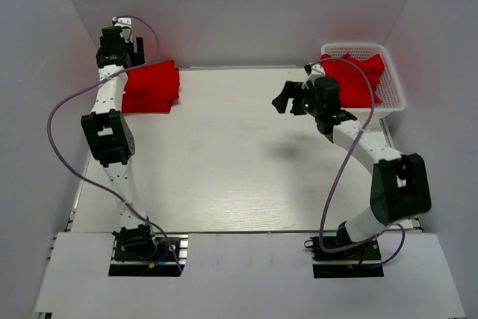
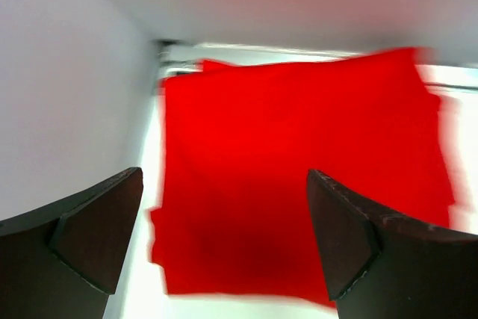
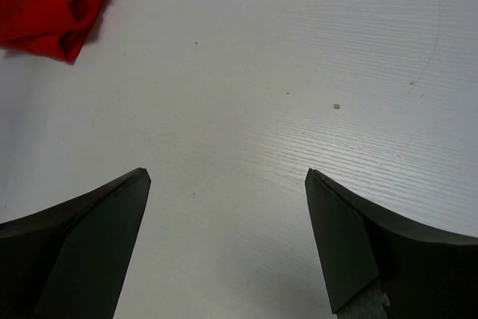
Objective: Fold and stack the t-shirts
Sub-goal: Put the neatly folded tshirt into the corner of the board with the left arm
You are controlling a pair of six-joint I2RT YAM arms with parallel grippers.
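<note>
A stack of folded red t-shirts [image 1: 151,87] lies at the table's back left corner. In the left wrist view the top folded t-shirt [image 2: 299,177] fills the middle, flat and square. My left gripper [image 1: 121,51] [image 2: 224,177] hangs above the stack, open, holding nothing. More red t-shirts [image 1: 357,76] lie crumpled in the white basket [image 1: 396,101] at the back right. My right gripper [image 1: 290,98] [image 3: 224,177] is open over bare table, left of the basket, empty. A bit of red t-shirt cloth [image 3: 52,5] shows in the top left corner of the right wrist view.
White walls close in the table [image 1: 239,162] at the back and on both sides. The left arm's purple cable [image 1: 60,110] loops out toward the left wall. The right arm's cable [image 1: 340,177] hangs beside that arm.
</note>
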